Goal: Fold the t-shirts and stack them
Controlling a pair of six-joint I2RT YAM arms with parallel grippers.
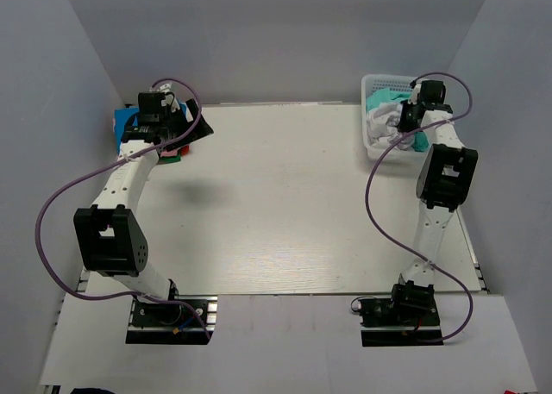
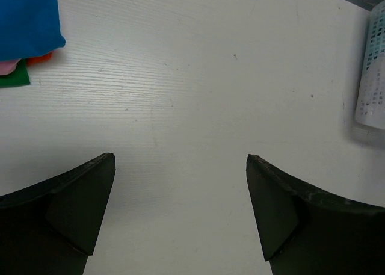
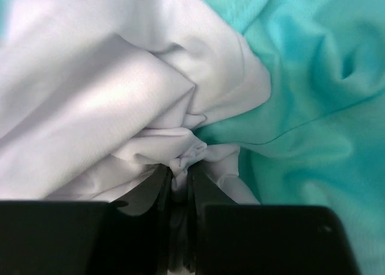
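Cloth of the crumpled white t-shirt [image 3: 102, 106] sits pinched in the nearly closed right hand [image 3: 179, 174], inside the white plastic lattice basket [image 1: 367, 96] beside a teal-green t-shirt [image 3: 313, 94]; left hand [image 2: 180, 160] gapes empty above the surface [image 2: 198, 76].

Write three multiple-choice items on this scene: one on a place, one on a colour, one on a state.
1. Where on the table does the basket stand?
A. far right corner
B. far left corner
C. near edge, centre

2. What colour is the uppermost folded t-shirt at the far left?
A. white
B. blue
C. yellow

3. The right end effector is:
A. open over bare table
B. shut on the basket
C. shut on the white t-shirt

Key:
1 A, the top view shows it at the far right.
2 B, blue cloth lies uppermost there.
3 C, a white fold is pinched in it in the right wrist view.
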